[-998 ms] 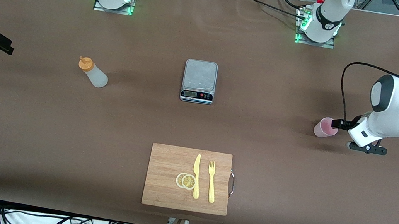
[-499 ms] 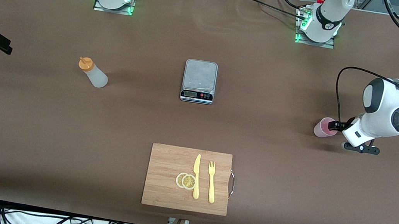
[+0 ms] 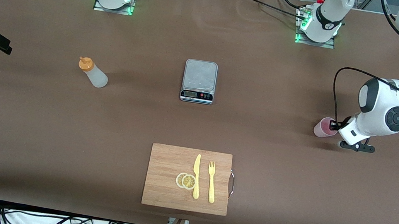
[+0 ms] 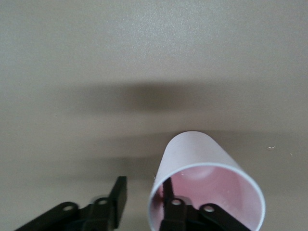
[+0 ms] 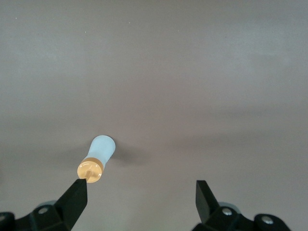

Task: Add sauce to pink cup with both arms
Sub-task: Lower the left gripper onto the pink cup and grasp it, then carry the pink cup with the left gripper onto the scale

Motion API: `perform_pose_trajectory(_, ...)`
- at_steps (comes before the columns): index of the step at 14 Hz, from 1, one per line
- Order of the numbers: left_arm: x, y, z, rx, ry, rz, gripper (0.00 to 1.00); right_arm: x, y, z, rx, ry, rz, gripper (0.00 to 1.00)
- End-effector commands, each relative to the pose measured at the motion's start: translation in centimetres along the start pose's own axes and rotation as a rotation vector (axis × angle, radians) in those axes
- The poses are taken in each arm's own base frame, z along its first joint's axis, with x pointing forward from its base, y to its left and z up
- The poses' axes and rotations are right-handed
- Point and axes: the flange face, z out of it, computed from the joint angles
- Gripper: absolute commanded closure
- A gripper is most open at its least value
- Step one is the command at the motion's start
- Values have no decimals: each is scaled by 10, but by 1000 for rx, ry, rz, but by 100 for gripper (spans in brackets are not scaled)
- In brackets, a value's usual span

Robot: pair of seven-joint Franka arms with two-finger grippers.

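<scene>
Left claw (image 4: 142, 207) narrowed since earlier frame, fingers straddling pink cup (image 3: 324, 127) rim, not yet clamped; right claw (image 5: 142, 198) unchanged, wide open above sauce bottle (image 3: 92, 72).

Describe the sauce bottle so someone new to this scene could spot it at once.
Start at the scale in the middle of the table and look toward the right arm's end. The sauce bottle stands there alone, on the bare brown table. It is the only whitish translucent container, topped with an orange nozzle cap.
</scene>
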Motion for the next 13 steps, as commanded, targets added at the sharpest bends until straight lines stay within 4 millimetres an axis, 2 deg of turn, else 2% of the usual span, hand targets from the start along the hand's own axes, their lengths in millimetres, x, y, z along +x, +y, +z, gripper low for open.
perform_pose_trajectory(1,1,3,-2,-6,13,5,92,2,3,-4,0,3,-2,0)
perform_pose_trajectory(2,2,7,-3,-20,16,-3,99,2,3,-4,0,3,-4,0)
perform_pose_trajectory(5,3,11,-12,-22,29,8,100,2,3,-5,-1,4,-4,0)
perform_pose_trajectory(7,3,14,-28,-24,48,12,100,2,3,-5,-1,4,-4,0)
perform_pose_trajectory(10,0,38,-50,-63,60,28,100,2,3,-5,-1,6,-4,0)
perform_pose_trajectory(12,-1,64,-62,-107,71,42,100,3,3,-4,-1,4,-4,0)
perform_pose_trajectory(13,-2,86,-64,-142,69,52,100,3,4,-3,-1,1,-2,0)
